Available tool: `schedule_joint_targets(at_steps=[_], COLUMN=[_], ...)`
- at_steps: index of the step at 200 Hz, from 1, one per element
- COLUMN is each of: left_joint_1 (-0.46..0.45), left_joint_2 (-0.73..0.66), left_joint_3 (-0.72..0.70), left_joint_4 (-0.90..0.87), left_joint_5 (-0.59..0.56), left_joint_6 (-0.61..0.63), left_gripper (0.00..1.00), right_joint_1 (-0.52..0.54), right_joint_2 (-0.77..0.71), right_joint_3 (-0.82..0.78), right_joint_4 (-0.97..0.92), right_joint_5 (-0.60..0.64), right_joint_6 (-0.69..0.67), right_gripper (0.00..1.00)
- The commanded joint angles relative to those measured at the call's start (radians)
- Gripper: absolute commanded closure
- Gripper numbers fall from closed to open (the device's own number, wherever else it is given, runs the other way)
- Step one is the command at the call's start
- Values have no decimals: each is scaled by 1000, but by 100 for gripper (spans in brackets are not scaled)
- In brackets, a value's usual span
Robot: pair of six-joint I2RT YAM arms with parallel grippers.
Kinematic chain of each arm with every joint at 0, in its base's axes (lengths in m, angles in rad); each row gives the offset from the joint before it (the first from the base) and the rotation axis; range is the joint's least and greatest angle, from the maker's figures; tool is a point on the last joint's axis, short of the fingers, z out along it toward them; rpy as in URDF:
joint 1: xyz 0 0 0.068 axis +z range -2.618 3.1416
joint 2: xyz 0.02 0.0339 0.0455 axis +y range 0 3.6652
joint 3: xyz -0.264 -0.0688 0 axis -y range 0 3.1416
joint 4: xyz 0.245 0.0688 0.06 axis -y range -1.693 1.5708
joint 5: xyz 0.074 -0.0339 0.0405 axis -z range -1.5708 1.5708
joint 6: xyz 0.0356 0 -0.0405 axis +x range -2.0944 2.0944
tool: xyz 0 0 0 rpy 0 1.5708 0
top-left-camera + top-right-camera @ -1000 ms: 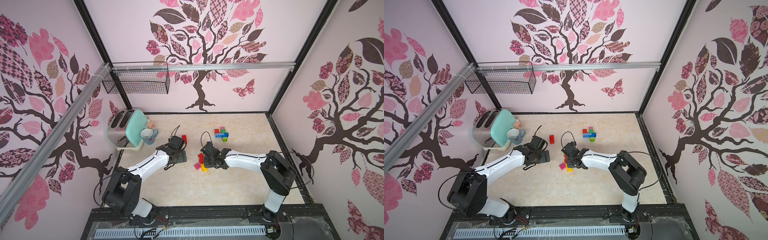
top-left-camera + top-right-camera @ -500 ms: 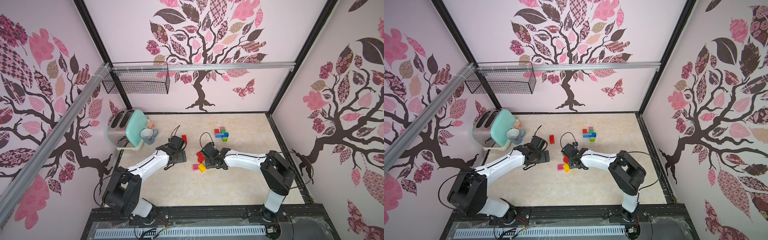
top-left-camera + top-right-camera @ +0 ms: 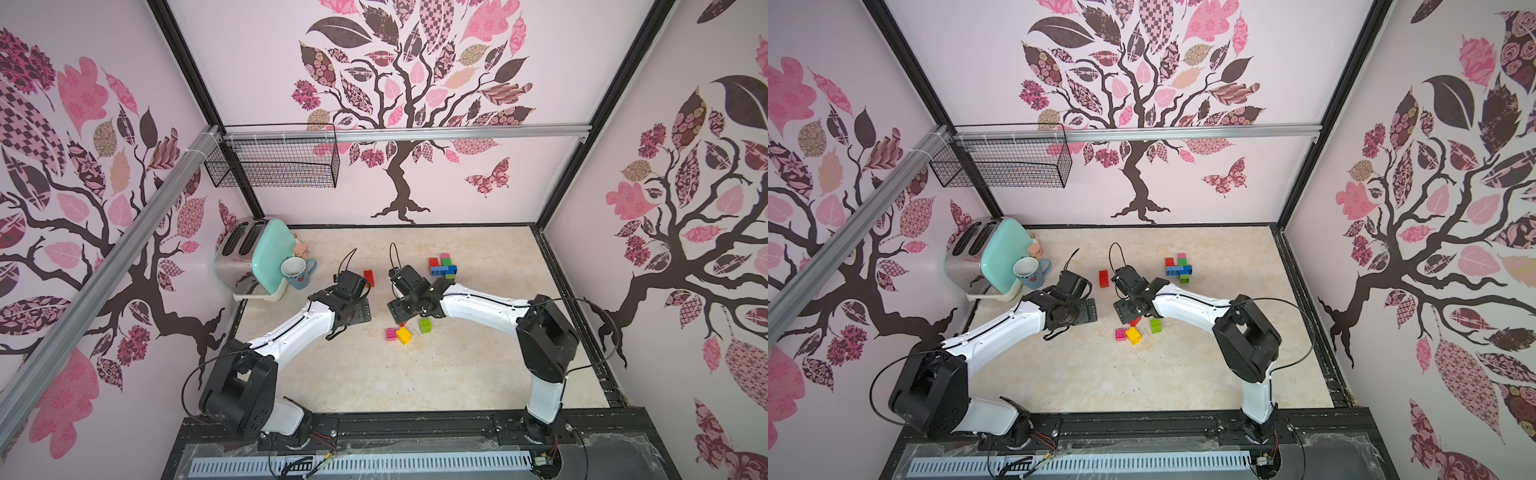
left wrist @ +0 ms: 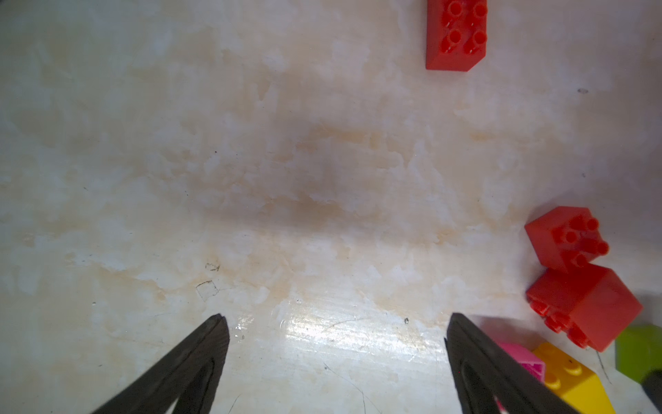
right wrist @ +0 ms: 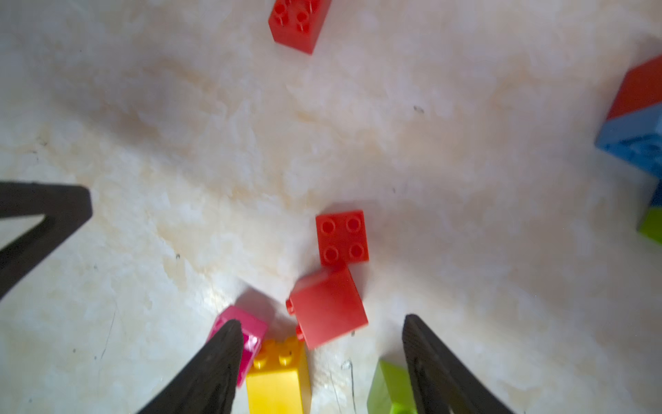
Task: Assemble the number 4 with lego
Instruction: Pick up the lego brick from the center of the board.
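Tabletop (image 4: 250, 179) bare under left fingers (image 4: 211, 344); 5 loose bricks (image 5: 342, 238) crowd right fingers (image 5: 222, 358).

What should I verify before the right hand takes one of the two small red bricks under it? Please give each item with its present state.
1. Right hand open and empty: ok.
2. Left hand open, holding nothing: ok.
3. Small square red plastic brick stands studs up: ok.
4. Second small red plastic brick stands studs up: not ok; it lies on its side.
5. Free room around the tipped one: not ok; yellow plastic brick and pink plastic brick crowd it.
6. Rear cluster of red, blue, green and pink bricks firmly joined: cannot tell.
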State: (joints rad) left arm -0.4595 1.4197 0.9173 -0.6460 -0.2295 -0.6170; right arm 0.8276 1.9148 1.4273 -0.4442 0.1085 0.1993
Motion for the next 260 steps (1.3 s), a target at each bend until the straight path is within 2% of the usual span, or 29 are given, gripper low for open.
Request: schedule_joint_targets(at_steps=[1,20,44,74,102,156,260], left_joint_1=[59,109,113,113,113,113,113], left_joint_2=[-73,-132,-175,-159,-138,-134,-116], left_joint_3=[-56,-101,-127,-116,-102,-102,-98], left_joint_4=[-4,19,30,9,-4,1,-2], left_joint_5=[-11,8,-1,-8,-8,-1,3], left_joint_6=[-54,-65,-67,-64,-59,-53,-47], left_gripper=[2,2,2,2,2,2,2], right_joint_1=[-11,-15,-24,-29,-33,-38,-48], right_joint_2=[105,164,207,247,259,290,288], right_joint_3=[94,149,186,221,222,234,265], right_joint_4=[-67,-91,-101,-132,-142,-148,-111], right_joint_5=[5,1,-33,-70,-58,-25,-13], right_joint_6=[-61,-61,-77,-98,-98,-98,-65], right_gripper=[25,25,26,28,36,38,68])
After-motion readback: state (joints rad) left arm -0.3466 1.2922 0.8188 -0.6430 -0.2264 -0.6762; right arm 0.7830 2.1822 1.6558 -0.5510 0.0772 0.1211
